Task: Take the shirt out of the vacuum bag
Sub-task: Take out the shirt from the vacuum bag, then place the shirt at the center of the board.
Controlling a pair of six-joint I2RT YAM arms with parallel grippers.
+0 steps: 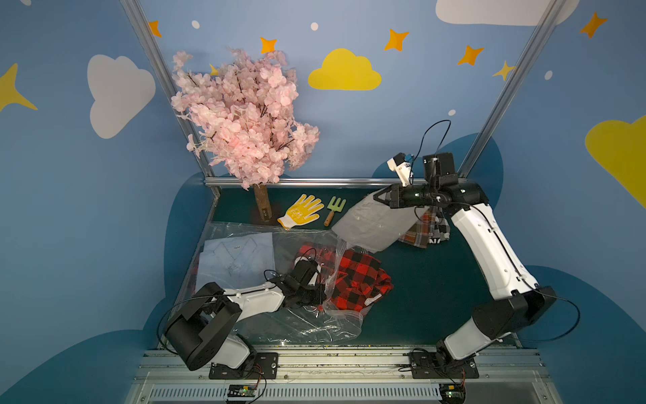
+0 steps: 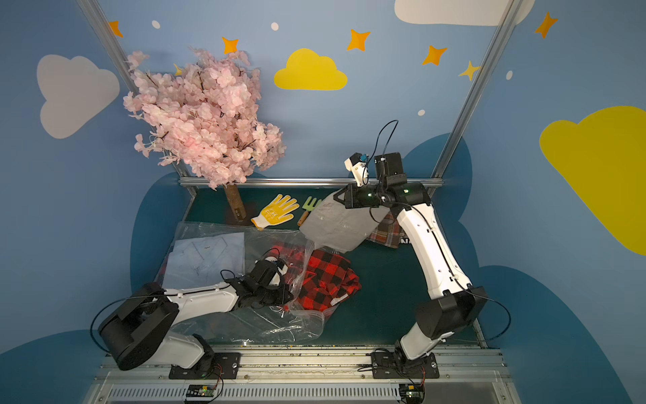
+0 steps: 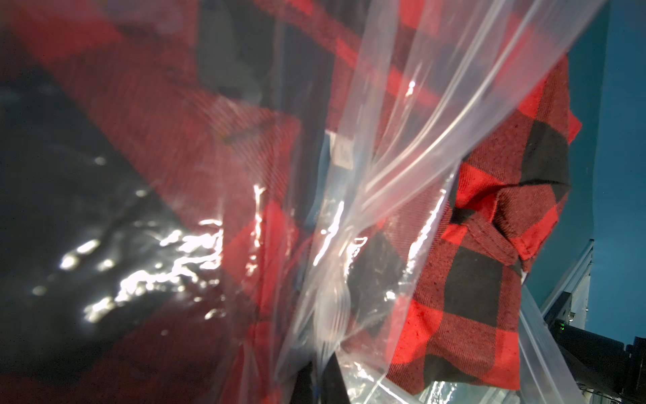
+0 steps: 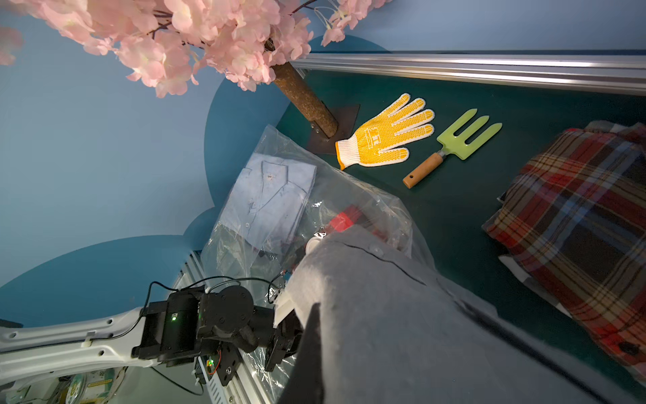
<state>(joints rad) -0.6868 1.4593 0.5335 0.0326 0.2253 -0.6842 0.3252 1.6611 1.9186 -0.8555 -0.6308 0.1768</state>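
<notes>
The clear crinkly vacuum bag [image 1: 304, 325] [image 2: 262, 325] lies on the left half of the green table. A folded light blue shirt [image 1: 237, 259] [image 4: 272, 199] sits inside it. A red-and-black check shirt [image 1: 360, 280] [image 3: 489, 280] lies half out of the bag's mouth. My left gripper [image 1: 323, 297] [image 3: 320, 381] is shut on a pinch of the bag's plastic near that mouth. My right gripper [image 1: 377, 196] [image 4: 321, 314] is shut on a grey shirt [image 1: 377, 224] [image 4: 384, 314], which hangs above the back right of the table, clear of the bag.
A multicolour plaid shirt [image 1: 423, 227] [image 4: 576, 227] lies crumpled at the back right under the right arm. A yellow glove [image 1: 302, 211] and a green hand fork [image 1: 335, 208] lie along the back edge. A pink blossom tree [image 1: 251, 115] stands at the back left.
</notes>
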